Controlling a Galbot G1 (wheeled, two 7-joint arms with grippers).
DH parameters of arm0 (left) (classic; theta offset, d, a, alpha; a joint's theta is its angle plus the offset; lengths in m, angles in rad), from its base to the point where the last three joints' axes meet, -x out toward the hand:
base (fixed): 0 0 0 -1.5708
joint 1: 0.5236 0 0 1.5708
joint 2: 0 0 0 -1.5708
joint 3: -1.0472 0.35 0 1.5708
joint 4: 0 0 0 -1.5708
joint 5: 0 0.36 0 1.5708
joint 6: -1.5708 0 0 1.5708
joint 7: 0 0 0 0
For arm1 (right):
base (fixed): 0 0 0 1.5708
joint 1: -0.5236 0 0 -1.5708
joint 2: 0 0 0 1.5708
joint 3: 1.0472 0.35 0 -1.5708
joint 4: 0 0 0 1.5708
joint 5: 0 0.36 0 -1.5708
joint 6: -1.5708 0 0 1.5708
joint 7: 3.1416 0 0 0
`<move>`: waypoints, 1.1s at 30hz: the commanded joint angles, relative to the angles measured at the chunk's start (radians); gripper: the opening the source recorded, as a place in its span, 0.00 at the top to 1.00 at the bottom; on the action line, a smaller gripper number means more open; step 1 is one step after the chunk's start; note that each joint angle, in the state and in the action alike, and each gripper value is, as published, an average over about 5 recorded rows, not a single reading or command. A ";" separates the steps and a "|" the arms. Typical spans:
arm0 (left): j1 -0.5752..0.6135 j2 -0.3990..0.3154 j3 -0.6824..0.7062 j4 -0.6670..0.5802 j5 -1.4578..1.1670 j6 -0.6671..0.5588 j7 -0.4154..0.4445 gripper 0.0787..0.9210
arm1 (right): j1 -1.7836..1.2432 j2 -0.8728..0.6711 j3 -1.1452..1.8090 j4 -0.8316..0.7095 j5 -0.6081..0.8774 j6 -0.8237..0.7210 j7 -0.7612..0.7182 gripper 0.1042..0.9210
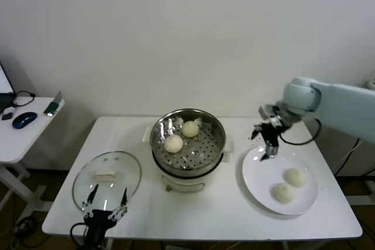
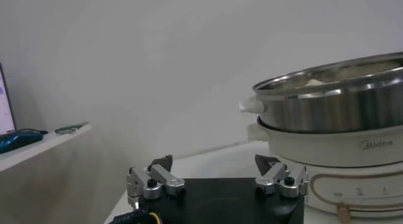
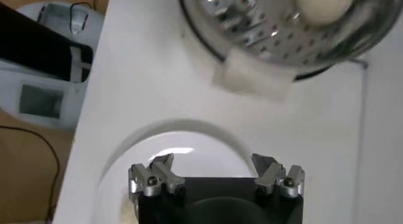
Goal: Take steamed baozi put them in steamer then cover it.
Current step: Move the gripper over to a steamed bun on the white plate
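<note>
Two steamed baozi (image 1: 181, 136) were seen lying on the perforated tray of the steamer (image 1: 218, 144), toward its far left side, close together and possibly touching. Two more (image 1: 289, 185) remained on the white plate (image 1: 255, 182) at the right of the table (image 1: 222, 215), side by side near its right edge. The right gripper (image 1: 269, 144) was held above the far left rim of the plate, its fingers spread wide and nothing carried between them; in the right wrist view the plate's rim and the steamer's handle were seen below it. The step in hand was judged to be the fetching of the third bun. For this to be done well, the gripper would need to be carried across the plate until the nearer bun lay centred between the fingers, then lowered and closed gently, since soft dough could be dented or torn. The bare near half of the tray would best be used for it. The cover (image 1: 107, 177) lay on the table left of the steamer, handle up, and the left gripper (image 1: 106, 209) was parked just before it, also spread and empty.
</note>
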 commanded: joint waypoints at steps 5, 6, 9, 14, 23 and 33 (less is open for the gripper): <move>0.003 -0.021 0.000 0.007 0.022 0.000 -0.001 0.12 | -0.501 -0.239 0.334 0.002 -0.286 0.011 -0.014 0.12; 0.003 -0.021 -0.001 0.009 0.023 0.000 -0.001 0.12 | -0.511 -0.236 0.345 -0.007 -0.289 0.012 -0.015 0.12; 0.006 -0.022 -0.004 0.014 0.022 -0.003 -0.003 0.12 | -0.536 -0.227 0.365 -0.026 -0.295 0.014 -0.016 0.12; 0.006 -0.022 -0.007 0.022 0.020 -0.005 -0.003 0.12 | -0.557 -0.209 0.379 -0.043 -0.304 0.015 -0.013 0.12; 0.008 -0.023 -0.008 0.033 0.020 -0.012 -0.004 0.12 | -0.567 -0.159 0.385 -0.095 -0.320 0.021 -0.003 0.12; 0.009 -0.024 -0.005 0.047 0.018 -0.025 -0.003 0.12 | -0.566 -0.112 0.388 -0.129 -0.320 0.026 0.007 0.12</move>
